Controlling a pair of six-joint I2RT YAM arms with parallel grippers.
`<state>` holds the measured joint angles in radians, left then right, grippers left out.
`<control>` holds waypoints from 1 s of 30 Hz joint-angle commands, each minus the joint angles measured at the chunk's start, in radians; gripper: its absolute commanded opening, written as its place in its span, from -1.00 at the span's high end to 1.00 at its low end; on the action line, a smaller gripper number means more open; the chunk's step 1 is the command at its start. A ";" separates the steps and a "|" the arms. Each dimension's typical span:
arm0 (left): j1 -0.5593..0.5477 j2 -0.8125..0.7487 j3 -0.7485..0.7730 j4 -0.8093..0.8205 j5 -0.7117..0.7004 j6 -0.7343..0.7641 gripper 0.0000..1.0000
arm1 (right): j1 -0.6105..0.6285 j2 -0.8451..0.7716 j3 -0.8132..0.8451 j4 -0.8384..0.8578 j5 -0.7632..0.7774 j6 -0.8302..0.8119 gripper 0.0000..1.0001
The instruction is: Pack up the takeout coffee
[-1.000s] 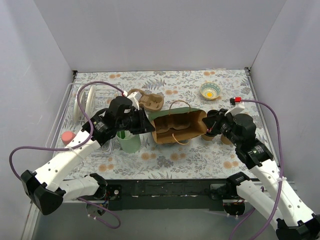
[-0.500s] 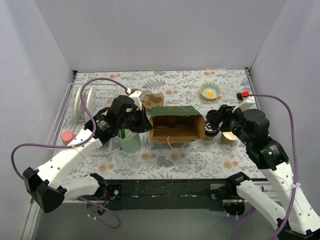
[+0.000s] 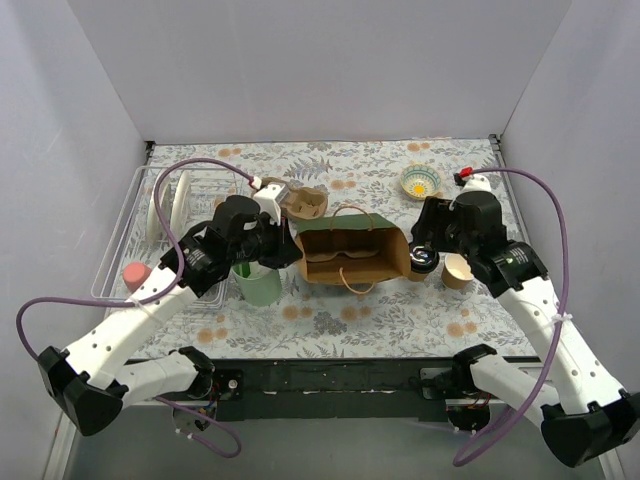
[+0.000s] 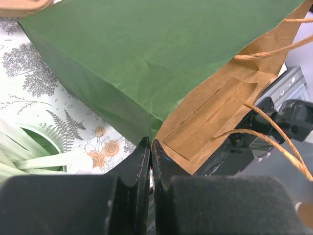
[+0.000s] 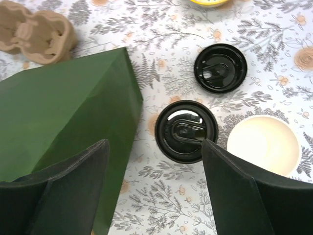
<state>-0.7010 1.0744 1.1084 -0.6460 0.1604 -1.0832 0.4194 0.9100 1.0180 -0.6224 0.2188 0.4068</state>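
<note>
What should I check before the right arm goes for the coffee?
1. Left gripper shut on paper bag rim: ok.
2. Bag mouth open, seen from above: ok.
3. Right gripper open: ok.
4. Takeout coffee upright, lid on: ok.
5. Coffee centred in right gripper: not ok, off to one side.
6. Finger room beside lidless cup: cannot tell.

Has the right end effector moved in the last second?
Yes. The right end effector has shifted away from the arm bases, closer to the yellow bowl, and stands open over the takeout coffee.
</note>
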 commanded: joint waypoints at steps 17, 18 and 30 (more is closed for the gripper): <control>-0.003 -0.076 -0.053 0.051 0.077 0.134 1.00 | -0.134 0.242 -0.029 0.050 -0.085 -0.106 -0.76; -0.002 -0.077 -0.059 0.051 0.082 0.137 1.00 | -0.133 0.248 -0.032 0.056 -0.088 -0.121 -0.77; -0.003 -0.079 -0.065 0.045 0.084 0.141 1.00 | -0.137 0.314 -0.076 0.081 -0.137 -0.155 -0.73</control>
<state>-0.7017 1.0233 1.0531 -0.6060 0.2329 -0.9604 0.2882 1.2285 0.9558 -0.5919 0.0971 0.2806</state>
